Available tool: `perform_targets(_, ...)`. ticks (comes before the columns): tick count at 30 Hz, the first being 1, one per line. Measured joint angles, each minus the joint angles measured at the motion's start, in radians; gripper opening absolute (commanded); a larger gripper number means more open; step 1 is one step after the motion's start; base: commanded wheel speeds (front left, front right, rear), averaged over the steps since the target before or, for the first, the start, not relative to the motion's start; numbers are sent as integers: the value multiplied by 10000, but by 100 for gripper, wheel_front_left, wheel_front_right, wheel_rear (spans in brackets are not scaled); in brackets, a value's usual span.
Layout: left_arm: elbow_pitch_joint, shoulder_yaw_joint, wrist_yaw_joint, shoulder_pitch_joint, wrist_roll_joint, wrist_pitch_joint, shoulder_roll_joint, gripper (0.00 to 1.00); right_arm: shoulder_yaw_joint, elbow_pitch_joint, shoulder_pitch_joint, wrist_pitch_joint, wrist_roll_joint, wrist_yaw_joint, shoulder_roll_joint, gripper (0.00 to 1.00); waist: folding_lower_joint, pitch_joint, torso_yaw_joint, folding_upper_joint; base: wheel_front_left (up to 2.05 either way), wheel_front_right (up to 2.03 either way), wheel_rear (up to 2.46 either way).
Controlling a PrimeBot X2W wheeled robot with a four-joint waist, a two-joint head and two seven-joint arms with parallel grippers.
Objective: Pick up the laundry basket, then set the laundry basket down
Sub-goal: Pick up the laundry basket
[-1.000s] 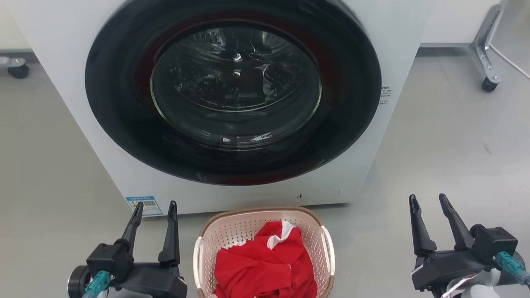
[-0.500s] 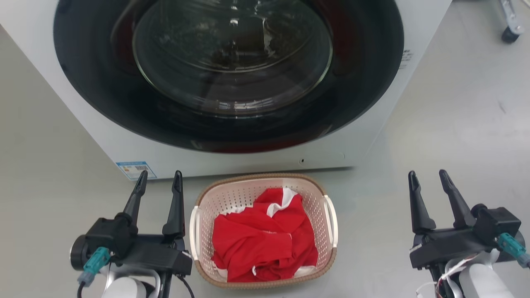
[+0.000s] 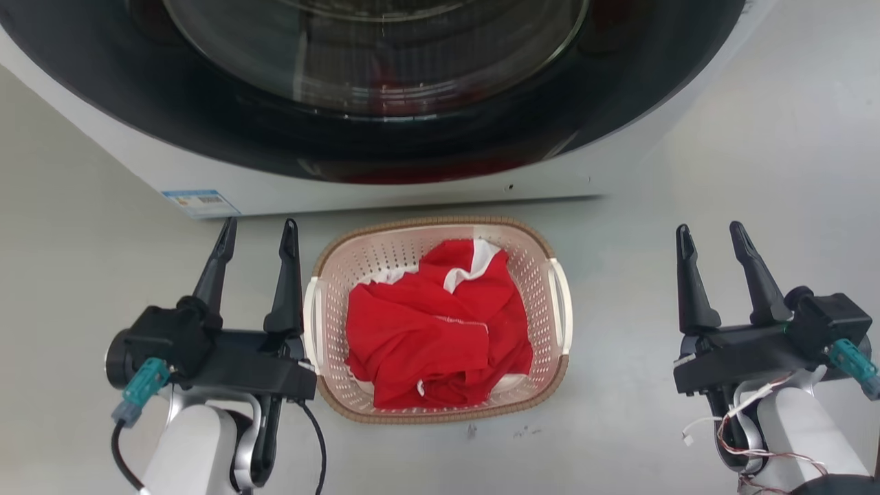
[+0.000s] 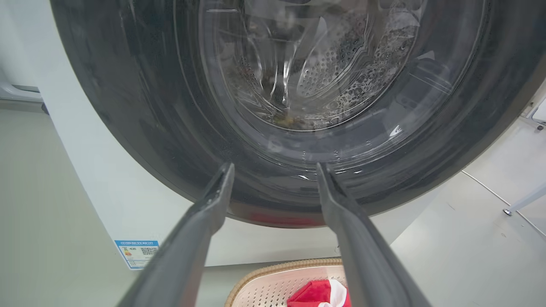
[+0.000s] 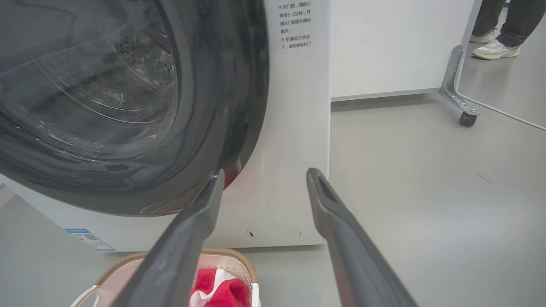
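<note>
Head cam: the laundry basket [image 3: 344, 275] sits on the grey floor [image 3: 722, 137] in the lower middle of the frame. It's just in front of the washing machine [image 3: 426, 196], whose dark round door [image 3: 412, 137] runs across the top. There's a red garment [image 3: 433, 330] with white trim bunched up inside the basket.

My left gripper [image 3: 260, 227] is at lower left, fingers spread apart with nothing between them. Its inner finger is right beside the basket's left white handle [image 3: 311, 316], and I honestly can't tell if it touches. My right gripper [image 3: 709, 230] is at lower right, also spread and empty, well apart from the right handle [image 3: 565, 302].

On the right wrist cam the basket peeks in at the bottom left. A person's shoe [image 5: 497, 50] shows in the top right corner, past a caster [image 5: 467, 119].
</note>
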State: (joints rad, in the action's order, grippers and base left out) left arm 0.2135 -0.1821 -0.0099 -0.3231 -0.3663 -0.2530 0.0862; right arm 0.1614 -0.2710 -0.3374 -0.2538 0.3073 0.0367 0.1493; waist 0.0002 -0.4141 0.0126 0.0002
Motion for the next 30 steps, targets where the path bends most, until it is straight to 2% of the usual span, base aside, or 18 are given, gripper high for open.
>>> perform_targets(15,639,59,-355,-1156,-46,-2,-100,100,-8,-355,-1156,0,-92,33,-96,100,-1,-1642,91,0,0,0,0)
perform_targets(30,2458,157,-708,-3203,-631,330,-161,100,295,-1845,-3129,-17,-374,253,-121,100,-1,-3029,255,0,0,0,0)
